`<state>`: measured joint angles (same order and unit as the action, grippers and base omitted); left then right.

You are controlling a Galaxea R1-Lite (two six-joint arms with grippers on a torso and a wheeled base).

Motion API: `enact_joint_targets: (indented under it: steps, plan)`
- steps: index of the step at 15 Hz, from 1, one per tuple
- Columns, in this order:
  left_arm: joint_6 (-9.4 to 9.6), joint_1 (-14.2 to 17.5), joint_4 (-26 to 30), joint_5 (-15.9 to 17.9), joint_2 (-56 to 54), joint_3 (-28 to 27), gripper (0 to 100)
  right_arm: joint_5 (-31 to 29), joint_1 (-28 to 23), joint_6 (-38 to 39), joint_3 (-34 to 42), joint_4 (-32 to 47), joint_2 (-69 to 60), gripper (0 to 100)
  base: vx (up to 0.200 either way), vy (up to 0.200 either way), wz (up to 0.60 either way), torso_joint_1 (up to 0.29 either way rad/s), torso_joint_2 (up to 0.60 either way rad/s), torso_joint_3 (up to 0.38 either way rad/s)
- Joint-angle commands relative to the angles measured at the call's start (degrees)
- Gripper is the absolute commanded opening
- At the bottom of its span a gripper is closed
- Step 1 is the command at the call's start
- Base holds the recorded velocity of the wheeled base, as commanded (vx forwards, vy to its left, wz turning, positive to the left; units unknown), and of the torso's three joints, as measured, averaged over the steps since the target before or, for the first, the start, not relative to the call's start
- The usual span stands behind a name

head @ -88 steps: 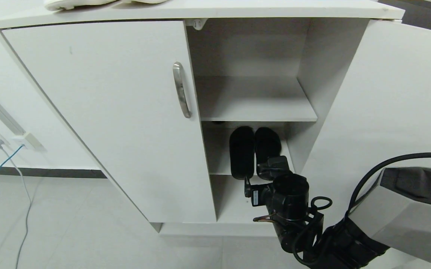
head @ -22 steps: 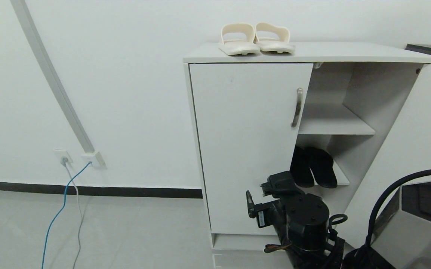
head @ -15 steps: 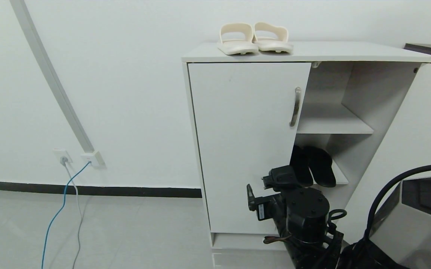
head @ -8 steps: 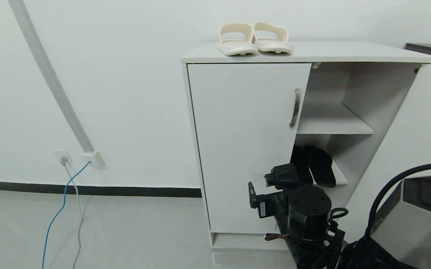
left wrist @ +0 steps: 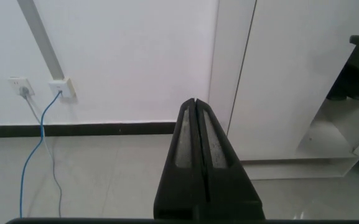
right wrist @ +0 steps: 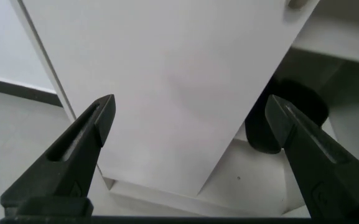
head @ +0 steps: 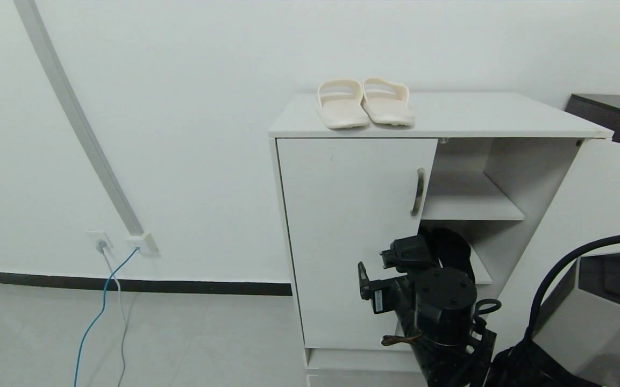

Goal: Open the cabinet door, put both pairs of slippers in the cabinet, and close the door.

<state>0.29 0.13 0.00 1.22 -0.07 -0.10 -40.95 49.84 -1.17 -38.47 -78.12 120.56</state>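
Note:
A white cabinet [head: 476, 115] stands against the wall, its left door [head: 353, 242] closed and its right door [head: 584, 215] swung open. A cream pair of slippers [head: 364, 103] lies on the cabinet top. A black pair of slippers [head: 452, 244] rests on the middle shelf, partly hidden by my right arm. My right gripper [head: 382, 266] hangs low before the closed door's free edge, fingers wide open and empty [right wrist: 190, 118]; a black slipper [right wrist: 275, 134] shows beyond it. My left gripper [left wrist: 195, 102] is shut on nothing, off to the cabinet's left above the floor.
The upper shelf [head: 465, 207] is bare. A metal handle [head: 417, 192] is on the closed door. Wall sockets [head: 121, 242] with a blue cable [head: 92, 322] and a slanted conduit [head: 73, 118] lie left of the cabinet. A dark piece of furniture [head: 619, 110] stands at far right.
The camera drew back from the cabinet, then rose, so the cabinet top and cream slippers now show from above. The right gripper has moved from before the lower shelves to before the closed door.

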Motion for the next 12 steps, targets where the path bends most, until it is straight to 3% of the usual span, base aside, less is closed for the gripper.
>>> enact_joint_targets:
  steps: [1,12]
  plan:
    - [0.06,0.0,0.0,0.0,0.1,0.0,0,0.0,0.0,-0.1,0.0,0.0,0.0,100,0.000,0.000,0.00,0.124,-0.46,-0.344]
    - [-0.03,0.0,-0.1,0.0,0.1,0.0,0,0.0,-0.1,-0.1,0.1,0.0,0.0,100,0.000,0.000,0.00,0.163,-0.49,-0.324]
